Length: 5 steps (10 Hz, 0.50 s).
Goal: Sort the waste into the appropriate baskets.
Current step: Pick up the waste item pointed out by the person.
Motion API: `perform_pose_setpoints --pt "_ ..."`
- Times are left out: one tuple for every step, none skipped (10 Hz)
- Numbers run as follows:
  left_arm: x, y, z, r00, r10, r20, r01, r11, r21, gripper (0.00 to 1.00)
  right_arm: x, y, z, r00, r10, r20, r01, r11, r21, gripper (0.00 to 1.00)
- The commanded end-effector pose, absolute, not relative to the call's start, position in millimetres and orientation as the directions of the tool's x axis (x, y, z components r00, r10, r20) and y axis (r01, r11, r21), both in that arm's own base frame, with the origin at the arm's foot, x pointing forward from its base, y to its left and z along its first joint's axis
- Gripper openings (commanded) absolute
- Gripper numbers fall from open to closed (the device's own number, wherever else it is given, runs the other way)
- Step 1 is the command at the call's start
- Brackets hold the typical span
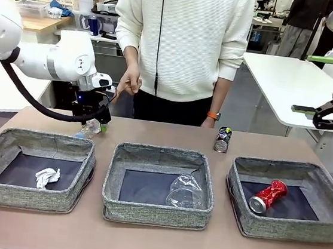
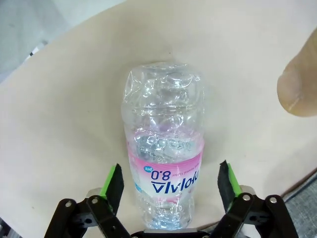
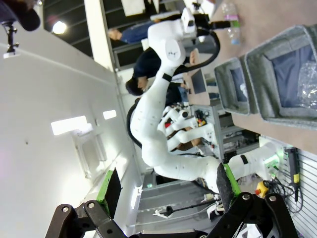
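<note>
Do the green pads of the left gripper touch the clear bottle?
Apart. In the left wrist view the left gripper straddles the bottle, and a strip of table shows between each pad and the bottle's sides.

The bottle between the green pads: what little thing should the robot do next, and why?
Probably close the left gripper on the bottle. Its green pads flank the bottle with a gap at each side, so it isn't gripped yet, and it lies on the table.

I have my left arm (image 1: 47, 63) stretched low over the table (image 1: 153, 243) near its far left corner, left gripper (image 1: 96, 125) pointing down, jaws parted; right gripper (image 1: 302, 83) hangs high off the right edge, jaws wide
</note>
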State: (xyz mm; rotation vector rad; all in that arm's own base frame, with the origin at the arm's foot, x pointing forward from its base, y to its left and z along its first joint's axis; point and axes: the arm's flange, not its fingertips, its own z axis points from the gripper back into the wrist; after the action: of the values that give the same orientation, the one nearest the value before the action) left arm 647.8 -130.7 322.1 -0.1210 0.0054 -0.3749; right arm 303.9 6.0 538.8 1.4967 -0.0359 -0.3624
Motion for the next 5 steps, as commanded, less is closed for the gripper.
perform_pose_setpoints --pt "651.4 -129.9 327.5 0.936 -0.350 0.024 0.351 0.934 -0.074 0.41 305.5 8.0 540.3 0.952 -0.249 -0.180 0.190 0.016 0.982 1.00" --pt "650.4 -131.7 326.9 0.936 -0.351 0.025 0.352 0.934 -0.064 0.06 305.5 8.0 540.3 0.952 -0.249 -0.180 0.190 0.016 0.982 1.00" --pt "649.0 -131.0 325.8 0.936 -0.352 0.026 0.353 0.934 -0.063 0.00 305.5 8.0 540.3 0.952 -0.249 -0.180 0.190 0.016 0.982 1.00" --pt "647.4 -130.0 324.8 0.937 -0.349 0.024 0.350 0.935 -0.063 0.00 305.5 8.0 540.3 0.952 -0.249 -0.180 0.190 0.016 0.982 1.00" --pt "646.3 -128.9 323.7 0.937 -0.347 0.025 0.348 0.935 -0.062 0.00 305.5 8.0 540.3 0.952 -0.249 -0.180 0.190 0.016 0.982 1.00"
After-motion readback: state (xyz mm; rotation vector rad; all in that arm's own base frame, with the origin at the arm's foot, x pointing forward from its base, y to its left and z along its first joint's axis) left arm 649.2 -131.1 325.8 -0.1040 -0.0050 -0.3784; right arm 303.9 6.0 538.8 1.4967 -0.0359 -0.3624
